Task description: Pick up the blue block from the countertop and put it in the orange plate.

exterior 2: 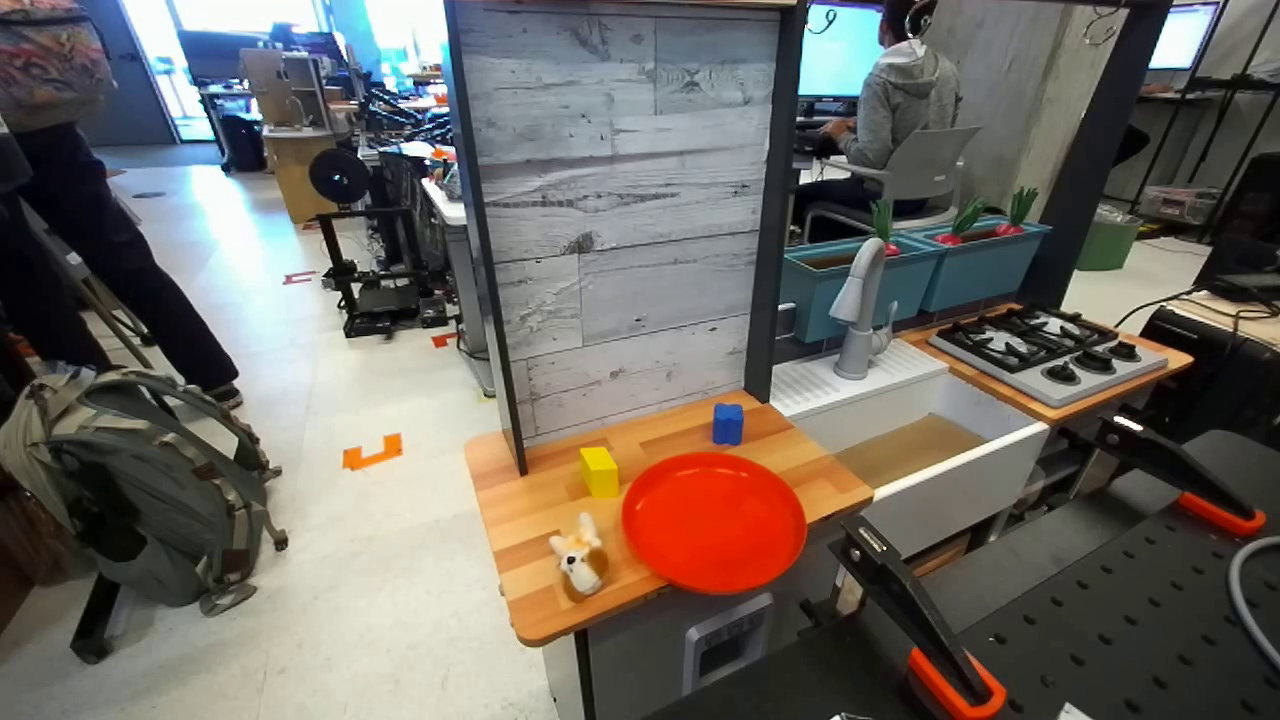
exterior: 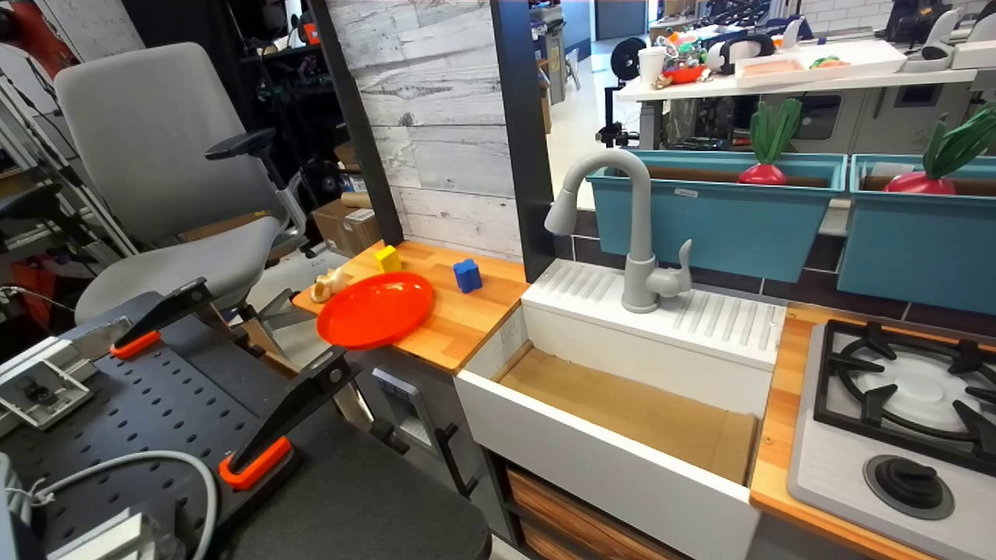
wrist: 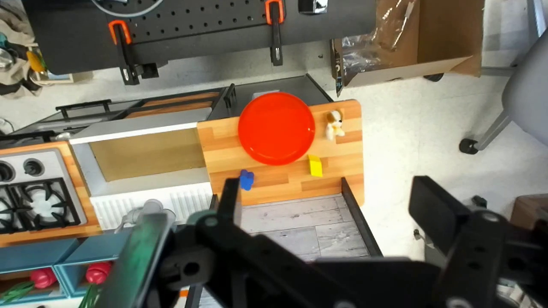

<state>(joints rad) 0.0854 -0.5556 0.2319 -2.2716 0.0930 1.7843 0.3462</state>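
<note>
The wooden table (exterior 2: 520, 540) meets a white sink (exterior: 599, 467) on one side and a pale plank panel (exterior 2: 620, 200) at the back. Around it are a grey chair (exterior: 156, 132), a black bench (exterior: 358, 490) and a backpack (exterior 2: 180, 510); farther off, a person (exterior 2: 900, 110) sits. The orange plate (exterior 2: 714, 525) lies on the table, its rim jutting past the front edge. The blue block (exterior 2: 728, 424) is on the table behind the plate, apart from it and toward the sink. At the end away from the sink are a yellow block (exterior 2: 600, 473) and a toy (exterior 2: 580, 564). A brown sheet (exterior: 622, 412) lines the sink's bottom; teal planters (exterior: 716, 225) hold radishes (exterior: 762, 173). In the wrist view the jaws stand wide apart.
</note>
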